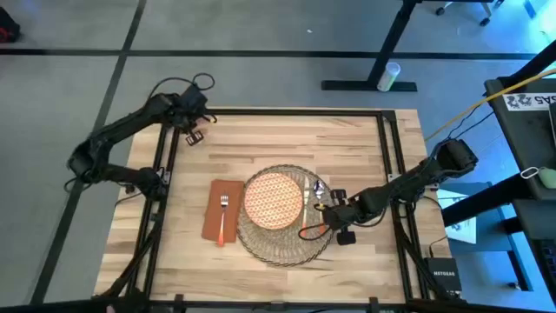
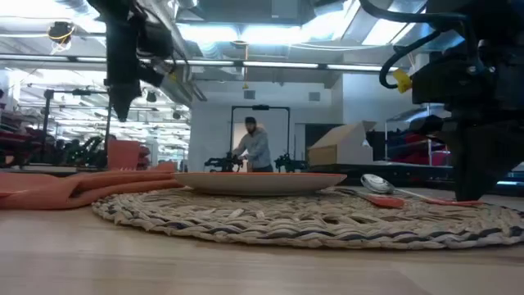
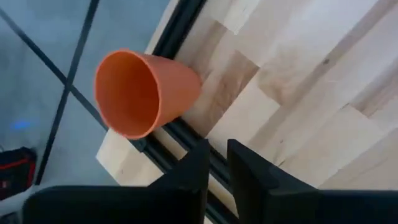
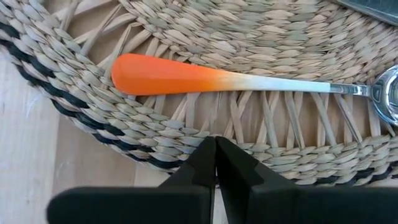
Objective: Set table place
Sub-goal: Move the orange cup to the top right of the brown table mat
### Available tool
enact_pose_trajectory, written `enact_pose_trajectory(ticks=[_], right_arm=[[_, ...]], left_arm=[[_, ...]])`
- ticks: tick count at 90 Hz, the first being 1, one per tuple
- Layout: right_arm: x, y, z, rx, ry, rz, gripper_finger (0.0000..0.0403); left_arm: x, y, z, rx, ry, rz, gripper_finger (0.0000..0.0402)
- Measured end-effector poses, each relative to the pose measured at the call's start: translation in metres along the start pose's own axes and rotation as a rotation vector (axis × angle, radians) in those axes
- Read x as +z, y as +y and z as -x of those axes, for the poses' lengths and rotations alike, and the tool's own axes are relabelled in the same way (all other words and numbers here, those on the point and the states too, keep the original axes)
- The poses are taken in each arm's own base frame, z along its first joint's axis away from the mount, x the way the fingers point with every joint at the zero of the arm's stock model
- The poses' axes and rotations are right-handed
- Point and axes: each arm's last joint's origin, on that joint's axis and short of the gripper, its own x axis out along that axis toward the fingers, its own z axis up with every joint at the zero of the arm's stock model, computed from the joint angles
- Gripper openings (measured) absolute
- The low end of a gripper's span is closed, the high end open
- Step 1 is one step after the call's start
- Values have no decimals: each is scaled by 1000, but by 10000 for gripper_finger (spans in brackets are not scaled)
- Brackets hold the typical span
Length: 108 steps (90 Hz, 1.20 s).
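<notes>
While the right gripper (image 4: 215, 163) was held low over the rim of the place (image 1: 280, 250) on its right side, its fingers were seen pressed together with nothing between them. Just ahead of them the spoon (image 4: 249, 82) was laid flat on the weave, orange handle toward the gripper, bowl toward the far side of the table. That reads as a spoon already set down and let go, though this is a judgement only.

The place was found near the middle of the table (image 1: 347, 148), slightly toward the front edge, with the plate off-centre on it, toward its far left. A napkin (image 1: 221, 220) was laid just beside the mat on the left, a fork (image 1: 223, 216) lengthwise on top, presumably the normal cutlery layout.

The left gripper (image 3: 213, 167) was parked at the far left corner, well apart from the setting, fingers nearly closed and empty. An orange cup (image 3: 144, 93) was seen past them, by the frame rail at the table edge, ungripped. The cup was likely the remaining item, which would explain that arm's position.

A person was visible in the room beyond, away from the table.
</notes>
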Motion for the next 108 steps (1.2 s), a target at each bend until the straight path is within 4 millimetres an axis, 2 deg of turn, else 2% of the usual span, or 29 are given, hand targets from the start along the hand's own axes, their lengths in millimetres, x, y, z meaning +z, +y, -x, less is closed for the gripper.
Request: enact_pose_trajectory(ticks=[17,35,78,90,108], right_arm=[[0,0,0,1,0,0,0],[0,0,0,1,-1,0,0],[1,0,0,2,-8,-1,0],[1,0,0,2,-7,-1,0],[1,0,0,2,-6,-1,0]], left_arm=[[14,10,-24,97,34,66,87],[19,13,-36,98,49,60,109],[30,13,-72,70,106,71,116],[28,6,-74,44,160,22,93],[26,-2,-61,31,164,-49,10]])
